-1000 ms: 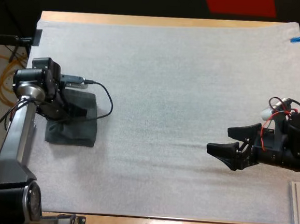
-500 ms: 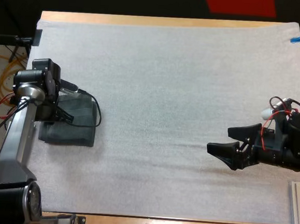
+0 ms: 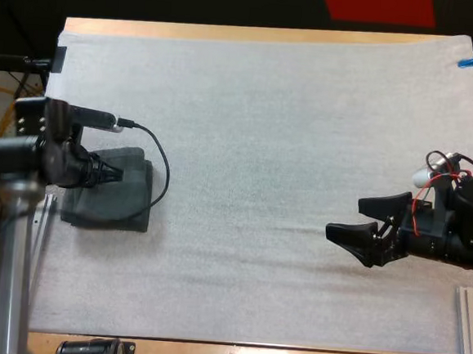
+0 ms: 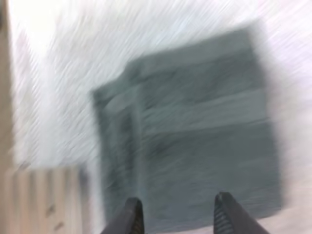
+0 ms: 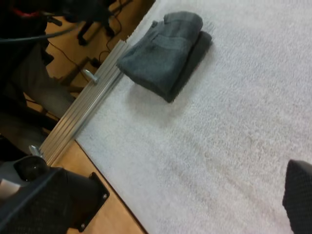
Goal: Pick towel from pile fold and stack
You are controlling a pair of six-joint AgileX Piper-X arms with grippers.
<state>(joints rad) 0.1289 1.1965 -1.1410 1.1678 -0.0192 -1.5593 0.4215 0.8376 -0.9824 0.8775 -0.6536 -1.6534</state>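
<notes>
Covering the wooden worktop (image 3: 231, 34), a white mat (image 3: 289, 132) carries one folded dark grey-green towel (image 3: 107, 208) at its left edge. Left pincer (image 3: 115, 176): fingers spread above the towel, clear of it. Right pincer (image 3: 343, 218): spread, empty, well apart over the mat. Right wrist view shows a ribbed aluminium rail (image 5: 83, 114) just beside the towel.

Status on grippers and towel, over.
Left gripper open above folded dark grey-green towel. Right gripper open over white mat, far from towel. Nothing in the way.
</notes>
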